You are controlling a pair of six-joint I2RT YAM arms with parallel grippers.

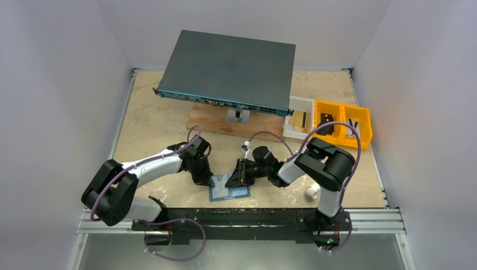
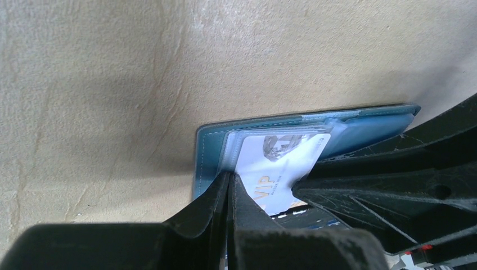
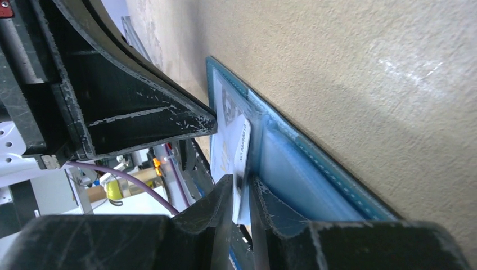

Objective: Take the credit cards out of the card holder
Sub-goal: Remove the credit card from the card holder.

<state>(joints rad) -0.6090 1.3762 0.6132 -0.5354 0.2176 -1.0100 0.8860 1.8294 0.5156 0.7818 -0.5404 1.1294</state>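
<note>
The steel-blue card holder (image 1: 230, 192) lies open and flat near the table's front edge. My left gripper (image 1: 205, 181) is shut, its tips (image 2: 230, 177) pressed on the holder's left part (image 2: 211, 152) beside the slot. A white credit card (image 2: 275, 163) with gold "VIP" lettering sticks partly out of a slot, tilted. My right gripper (image 1: 232, 181) comes from the right. Its narrow jaws (image 3: 242, 183) are closing on the raised edge of that credit card (image 3: 239, 146) above the holder (image 3: 304, 163). Any other cards are hidden.
A large dark grey box (image 1: 228, 70) rests on a wooden board (image 1: 214, 121) at the back. Yellow bins (image 1: 343, 124) and a white tray (image 1: 298, 118) stand at the back right. A small white object (image 1: 312, 192) lies by the right arm's base.
</note>
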